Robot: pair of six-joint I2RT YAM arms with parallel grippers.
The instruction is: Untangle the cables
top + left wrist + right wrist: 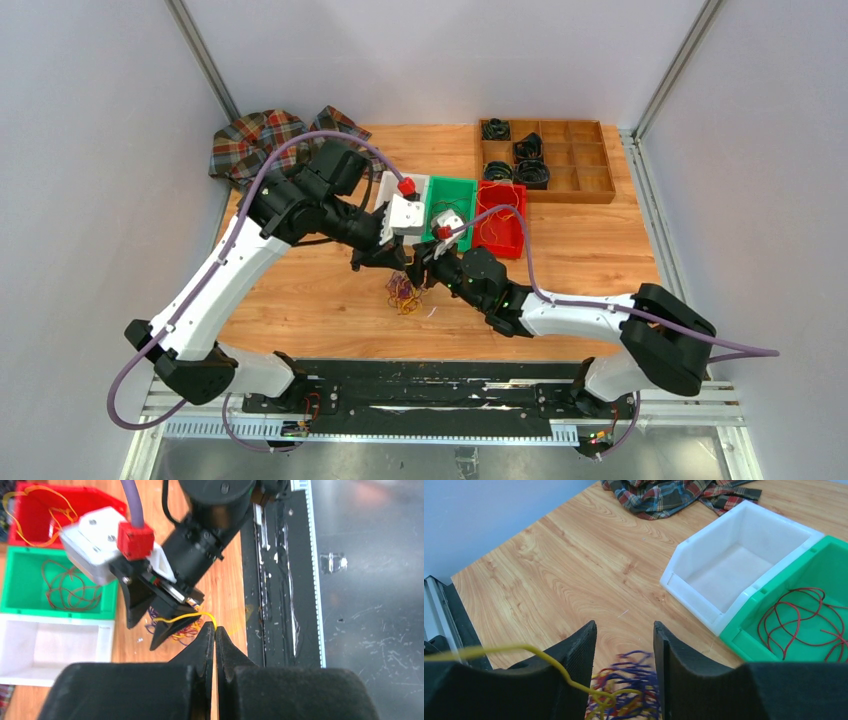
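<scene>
Left fingers (204, 647) are closed tip to tip, pinching one yellow strand (187, 616) at the very ends. From the pinch the strand bows, not tight, back to the tangle (172, 632). The tangle hangs above the worktop (227, 587) just beyond the left tips and directly under the right fingers (580, 652). Right fingers are spread and hold nothing. In the right wrist view the purple-and-orange knot sits between and just below them. There the yellow strand crosses in front of one finger, then dips into the knot. Judgement: the step in hand is drawing the yellow strand free of the cables. To do it well, the right fingers should drop and close on the purple mass, not on the yellow, so the knot is anchored. The left should then draw slow and low, straight away from the right fingers, taking up the bow before any real pull. The pinch is at the extreme tips and will likely slip if jerked. If the whole knot moves with the strand, stop and re-seat the anchor. Beyond the right fingers are a white bin (694, 600) and a green bin (749, 625) holding a red wire (794, 620). A red bin (100, 500) further off holds a yellow one, the probable home for this strand.
</scene>
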